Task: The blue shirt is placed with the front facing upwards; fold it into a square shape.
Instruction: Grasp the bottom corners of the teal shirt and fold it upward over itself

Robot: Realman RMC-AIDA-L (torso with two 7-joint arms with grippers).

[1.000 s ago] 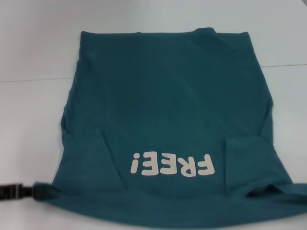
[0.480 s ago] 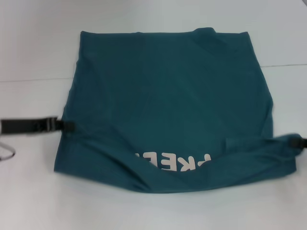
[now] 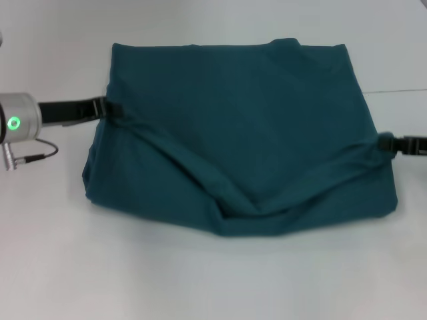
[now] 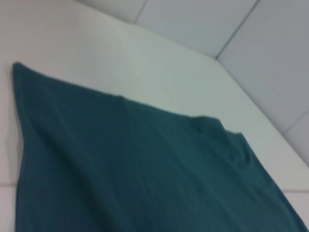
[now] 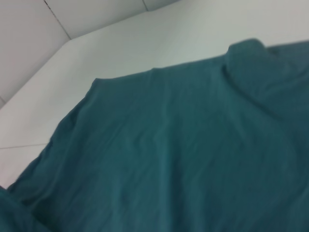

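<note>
Head view shows the blue shirt [image 3: 233, 133] on the white desk [image 3: 200, 280], its near edge now carried farther up, hiding the lettering. Left claw [image 3: 110, 108] pinches cloth at frame left; right claw [image 3: 385, 143] grips it at right, both higher than before.

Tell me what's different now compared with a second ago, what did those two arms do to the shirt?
Both pincers carried the near edge of the blue shirt away from the robot, folding it over itself. The left pincer and right pincer each moved from the near corners toward the far end, gripping the cloth throughout. The "FREE!" lettering is now hidden under the fold. The far edge stayed put on the white table.
</note>
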